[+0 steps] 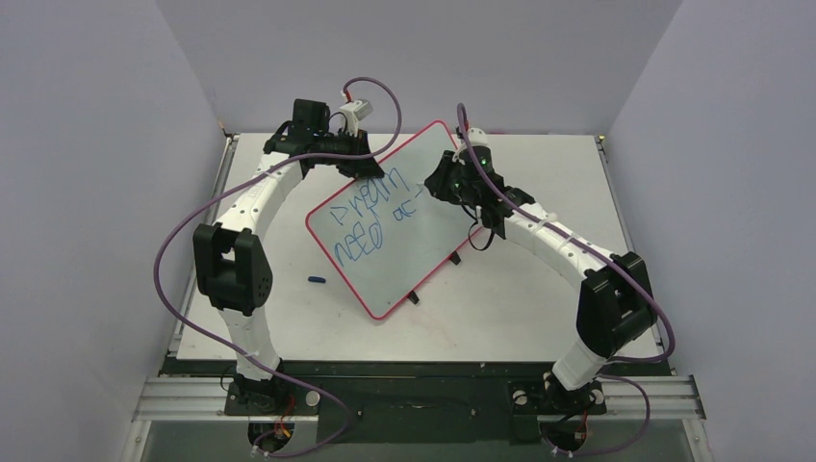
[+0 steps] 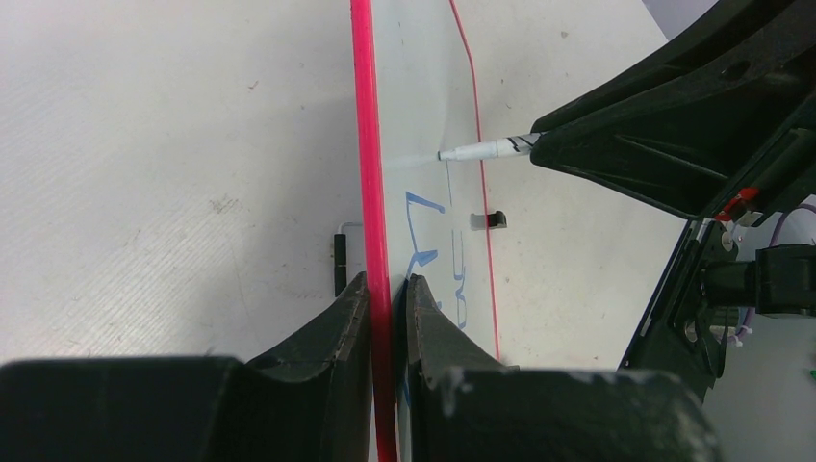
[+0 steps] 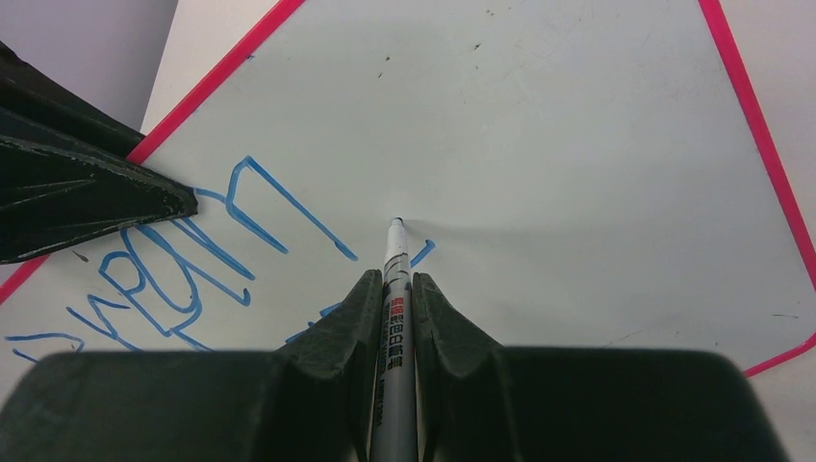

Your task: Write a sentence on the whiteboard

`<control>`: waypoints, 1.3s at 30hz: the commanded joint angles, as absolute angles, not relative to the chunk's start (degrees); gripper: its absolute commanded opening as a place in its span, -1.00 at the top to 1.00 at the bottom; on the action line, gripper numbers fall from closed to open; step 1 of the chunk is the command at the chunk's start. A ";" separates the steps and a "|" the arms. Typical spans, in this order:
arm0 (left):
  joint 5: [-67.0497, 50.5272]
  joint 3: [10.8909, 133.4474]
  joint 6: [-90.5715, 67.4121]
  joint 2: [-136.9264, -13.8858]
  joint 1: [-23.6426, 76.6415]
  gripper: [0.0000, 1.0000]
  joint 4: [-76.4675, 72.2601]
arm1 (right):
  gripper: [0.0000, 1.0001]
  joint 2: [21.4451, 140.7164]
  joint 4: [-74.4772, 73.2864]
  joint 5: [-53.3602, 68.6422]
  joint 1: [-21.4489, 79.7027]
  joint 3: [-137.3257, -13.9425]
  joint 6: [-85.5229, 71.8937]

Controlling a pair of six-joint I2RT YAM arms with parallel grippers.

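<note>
Clamping the marker (image 3: 393, 332) shut-jawed, your right gripper (image 3: 393, 281) sets its tip on the whiteboard (image 3: 577, 164) just past the sentence's (image 3: 173, 279) last blue stroke, bare board ahead and rightward, while your left gripper (image 2: 387, 289) pinches the red rim (image 2: 369, 144)

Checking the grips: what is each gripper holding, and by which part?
The left gripper pinches the whiteboard by its red rim; the right gripper holds the marker by its barrel.
</note>
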State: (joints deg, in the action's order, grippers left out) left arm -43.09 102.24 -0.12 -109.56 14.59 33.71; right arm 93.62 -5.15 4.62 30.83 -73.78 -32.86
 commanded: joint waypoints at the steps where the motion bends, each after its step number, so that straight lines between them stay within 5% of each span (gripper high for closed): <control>1: -43.97 102.90 6.24 -108.11 16.96 1.00 35.63 | 1.00 93.42 -2.51 4.92 31.49 -73.18 -33.55; 19: -43.90 103.18 6.39 -108.06 16.92 1.00 36.10 | 1.00 89.47 -2.38 2.99 32.65 -64.27 -33.82; 39: -43.77 103.42 6.85 -107.73 16.96 1.00 36.69 | 1.00 90.54 -5.35 0.55 31.57 -68.66 -32.24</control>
State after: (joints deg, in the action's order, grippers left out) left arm -42.19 102.24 0.27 -109.56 14.59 34.06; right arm 90.21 -3.53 2.74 31.92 -65.98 -33.54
